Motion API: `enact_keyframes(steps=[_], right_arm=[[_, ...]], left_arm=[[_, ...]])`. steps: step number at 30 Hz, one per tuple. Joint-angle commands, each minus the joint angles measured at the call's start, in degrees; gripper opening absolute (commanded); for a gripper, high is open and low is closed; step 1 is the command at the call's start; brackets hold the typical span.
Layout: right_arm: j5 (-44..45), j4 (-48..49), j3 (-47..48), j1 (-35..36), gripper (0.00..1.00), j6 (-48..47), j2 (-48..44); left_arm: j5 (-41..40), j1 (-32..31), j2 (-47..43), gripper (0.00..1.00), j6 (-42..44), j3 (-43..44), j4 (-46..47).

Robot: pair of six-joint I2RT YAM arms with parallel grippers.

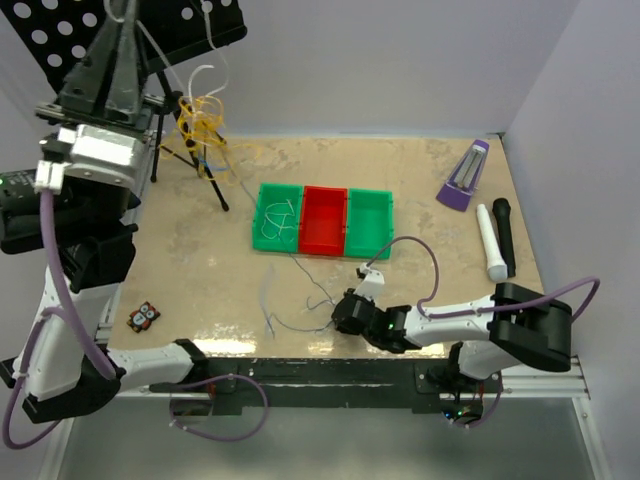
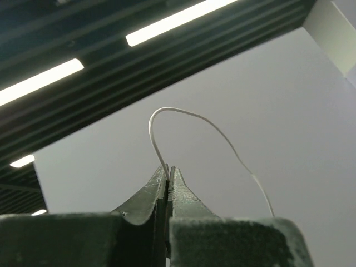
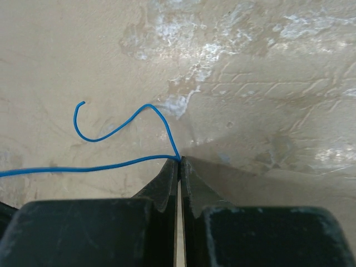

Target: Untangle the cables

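While left gripper [image 2: 168, 169] pinches the white cable [image 2: 189, 114] shut up high, left of the bins [image 1: 322, 225], and right gripper [image 3: 179, 161] is clamped on the blue cable [image 3: 111, 164] just in front of them, the yellow cable [image 1: 200, 115] clump behind looks tangled, so early days imo.

One white cable [image 2: 172, 109], one yellow cable [image 1: 200, 115], one blue cable [image 3: 147, 105]; two green bins [image 1: 368, 225], one red bin [image 1: 323, 222]

Beige marbled table [image 1: 200, 250]: smooth, glossy, mirroring light. Green and red trays [image 1: 322, 225]: shiny moulded plastic. Thin blue cable [image 3: 111, 164], thin white cable [image 2: 167, 108]: smooth, plastic-coated. Dark left hand [image 2: 168, 171], right hand [image 3: 179, 162]: matt, grainy plastic.
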Motion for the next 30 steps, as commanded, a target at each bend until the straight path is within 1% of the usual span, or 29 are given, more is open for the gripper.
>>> enact_keyframes(steps=[1, 5, 7, 9, 12, 13, 15, 18, 19, 21, 23, 24, 25, 27, 30], right_arm=[[0.6, -4.9, 0.7, 1.9, 0.00, 3.3, 3.7], [0.8, -5.3, 0.3, 2.2, 0.00, 4.8, 3.8], [1.3, -6.0, 0.2, 2.2, 0.00, 5.2, 3.2], [2.5, -7.9, 0.4, 2.2, 0.00, 6.3, 1.6], [3.7, -11.1, 0.5, 2.3, 0.00, 8.1, -3.8], [4.6, -12.2, 1.3, 2.2, 0.00, 7.8, -5.7], [6.6, -14.7, 3.4, 2.1, 0.00, 6.8, -9.4], [10.0, -19.0, 6.3, 1.9, 0.02, 6.1, -13.7], [10.9, -20.3, 7.3, 1.6, 0.05, 5.6, -14.5], [11.6, -21.6, 8.5, 0.9, 0.14, 4.2, -15.9], [11.0, -22.0, 8.9, 0.8, 0.40, 2.5, -16.9], [10.4, -22.0, 8.9, 0.8, 0.50, 1.8, -17.2], [9.9, -22.6, 8.9, 0.8, 0.55, 1.4, -17.8], [9.0, -23.7, 9.1, 0.9, 0.62, 1.0, -18.9], [9.2, -26.2, 9.5, 0.8, 0.63, 0.7, -21.0]], left_arm=[[-4.0, -0.1, 0.2, 0.00, 7.0, 5.7, 10.9], [-4.3, -0.1, 1.0, 0.00, 9.8, 6.2, 13.8], [-4.6, -0.1, 0.9, 0.00, 8.0, 6.1, 12.0], [-3.8, -0.1, -1.0, 0.00, 6.7, 2.6, 10.2], [-2.5, -0.1, -3.6, 0.00, 4.7, -3.5, 10.8], [-2.5, -0.1, -4.0, 0.00, 3.3, -4.2, 9.3], [0.8, -0.1, -4.7, 0.00, 0.7, -4.7, 3.2], [6.0, -0.1, -7.4, 0.00, -2.3, -10.8, -2.8], [7.7, -0.1, -8.1, 0.00, -2.6, -13.0, -4.2], [8.2, -0.1, -9.6, 0.00, -4.6, -16.7, -4.8], [7.8, -0.1, -10.3, 0.00, -5.4, -19.3, -5.2], [7.5, -0.1, -10.6, 0.00, -5.5, -20.3, -5.2], [7.1, -0.1, -11.1, 0.00, -5.6, -21.2, -5.1], [7.1, -0.1, -11.6, 0.00, -5.5, -22.6, -4.6], [6.5, -0.1, -11.7, 0.00, -4.6, -23.6, -3.8]])
